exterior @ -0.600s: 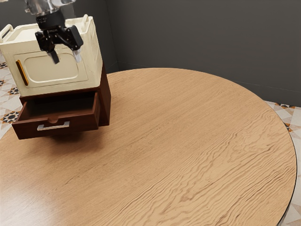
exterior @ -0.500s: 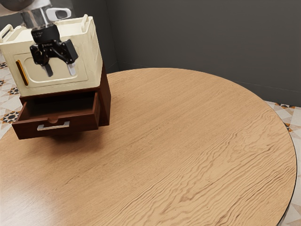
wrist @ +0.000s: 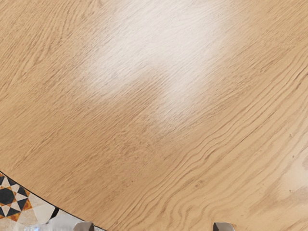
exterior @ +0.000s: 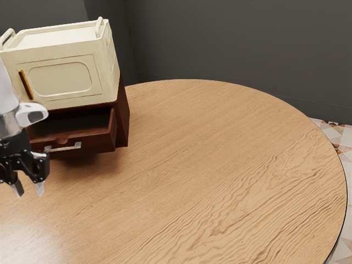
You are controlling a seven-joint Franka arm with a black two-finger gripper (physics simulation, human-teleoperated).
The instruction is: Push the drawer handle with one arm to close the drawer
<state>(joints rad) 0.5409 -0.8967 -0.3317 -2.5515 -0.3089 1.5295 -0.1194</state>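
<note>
My gripper point(exterior: 28, 190) hangs at the exterior view's left edge, open and pointing down, with nothing between its fingers. In the wrist view the gripper point(wrist: 154, 227) shows two fingertips far apart over bare wood. The dark brown drawer point(exterior: 99, 142) stands pulled out of its cabinet point(exterior: 124, 118). Its silver handle point(exterior: 67, 147) is on the front panel, a little to the exterior view's right of the gripper and higher in the picture. Part of the drawer front is hidden behind the arm and hand.
A cream box point(exterior: 60, 80) with an orange-and-black strip rests on top of the cabinet. Both stand on the round wooden table point(exterior: 209, 165), whose rim curves past tiled floor. The wrist view shows the table's edge near patterned tiles point(wrist: 12, 197).
The hand has moved from in front of the cream box down and toward the exterior view's left, out past the drawer's front. The drawer stands as before.
</note>
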